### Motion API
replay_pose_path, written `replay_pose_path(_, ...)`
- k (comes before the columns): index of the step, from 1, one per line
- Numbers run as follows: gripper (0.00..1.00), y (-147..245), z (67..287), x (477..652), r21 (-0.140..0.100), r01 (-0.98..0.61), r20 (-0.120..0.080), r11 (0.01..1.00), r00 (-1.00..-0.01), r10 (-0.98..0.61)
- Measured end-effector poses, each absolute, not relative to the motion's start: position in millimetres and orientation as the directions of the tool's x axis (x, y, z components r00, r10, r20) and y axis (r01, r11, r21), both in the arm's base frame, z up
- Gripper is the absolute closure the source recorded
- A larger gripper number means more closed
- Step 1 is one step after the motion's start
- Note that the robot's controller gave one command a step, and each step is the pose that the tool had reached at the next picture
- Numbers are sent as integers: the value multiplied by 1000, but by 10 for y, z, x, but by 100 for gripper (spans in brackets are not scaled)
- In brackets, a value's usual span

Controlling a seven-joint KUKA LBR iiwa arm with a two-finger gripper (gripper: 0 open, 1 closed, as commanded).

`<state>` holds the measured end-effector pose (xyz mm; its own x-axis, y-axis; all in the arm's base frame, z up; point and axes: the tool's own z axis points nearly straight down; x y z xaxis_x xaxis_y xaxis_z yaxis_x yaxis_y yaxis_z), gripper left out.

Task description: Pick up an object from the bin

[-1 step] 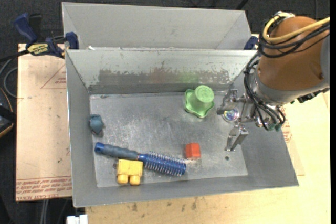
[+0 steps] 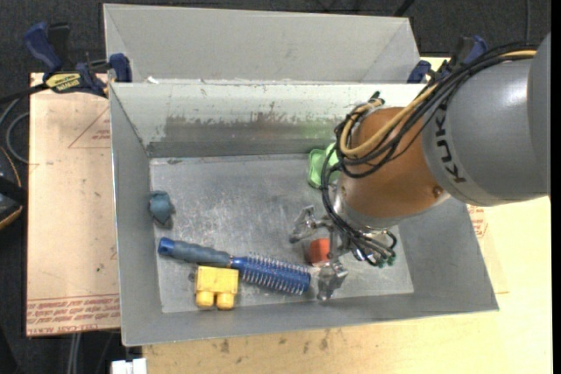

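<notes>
Red lump [image 2: 317, 249] sits between the claw's [image 2: 318, 257] wide-spread fingers.

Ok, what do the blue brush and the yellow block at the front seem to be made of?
Blue brush: likely plastic, with a matte handle and a ribbed bristle section. Yellow block: likely moulded plastic, going by its smooth, even colour and the round studs along one edge.

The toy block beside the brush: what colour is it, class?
Yellow; the block shows best in the camera view, lying beside the blue brush.
</notes>
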<state>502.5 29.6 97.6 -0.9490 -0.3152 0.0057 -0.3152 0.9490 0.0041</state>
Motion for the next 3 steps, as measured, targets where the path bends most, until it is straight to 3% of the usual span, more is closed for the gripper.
replay_pose_path(1, 0, 583, 759, 5038, -2, -296, -4, 955, -955, -296)
replay_pose_path(2, 100, 585, 788, 5061, -1, -294, -12, 956, -956, -294)
replay_pose_path(3, 100, 453, 1902, 5116, -2, -321, -7, 947, -947, -321)
